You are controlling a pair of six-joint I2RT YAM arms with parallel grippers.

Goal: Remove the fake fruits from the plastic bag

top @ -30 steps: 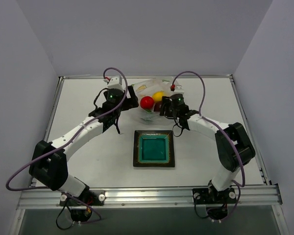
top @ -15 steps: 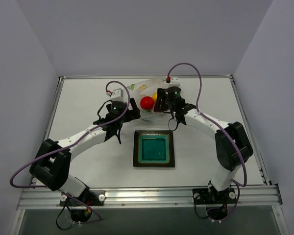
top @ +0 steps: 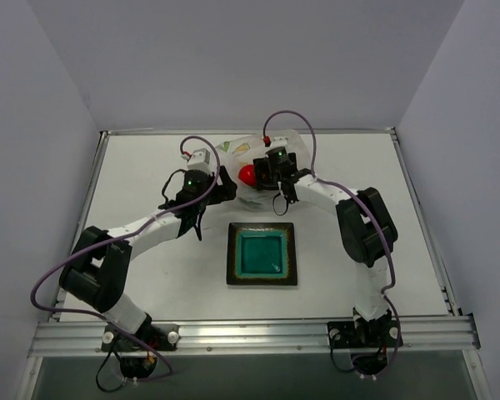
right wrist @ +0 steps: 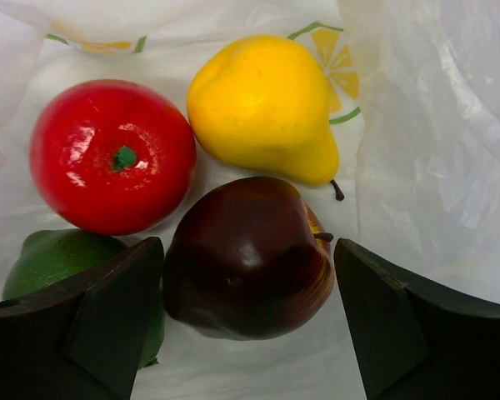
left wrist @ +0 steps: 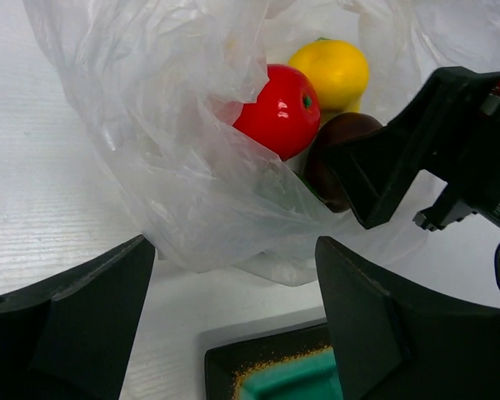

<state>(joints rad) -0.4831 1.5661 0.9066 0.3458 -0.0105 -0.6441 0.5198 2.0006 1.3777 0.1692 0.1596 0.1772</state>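
Top view, plastic bag (top: 248,148): crumpled at the far middle of the table (top: 133,167), beyond the square teal plate (top: 262,253) and apart from it.
Top view, bright red fruit (top: 247,175): shows at the bag's near side, between the two arm tips.
Top view, left gripper (top: 227,183): at the bag's left edge, pointing right. Its jaw spread cannot be told from here.
Top view, right gripper (top: 262,171): reaches over the bag from the right, just beside the bright red fruit. Its jaws cannot be read here.
Left wrist, left gripper: jaws wide apart and pinching nothing, with the bag's lower fold just ahead of the tips.
Left wrist, fruits: the bright red fruit sits inside the bag behind thin film. The yellow fruit (left wrist: 333,71) is beyond it and the dark red fruit (left wrist: 337,154) is to its right.
Left wrist, right gripper: one dark finger comes in from the right, in front of the dark red fruit.
Left wrist, square teal plate: a corner shows at the bottom edge.
Right wrist, right gripper: jaws spread with the dark red fruit between them, not clamped. A gap shows at the finger on the picture's right.
Right wrist, fruits: all four lie on the bag's printed film. The bright red fruit is upper left and the yellow fruit upper middle. The green fruit (right wrist: 54,258) is lower left, partly behind the other finger.
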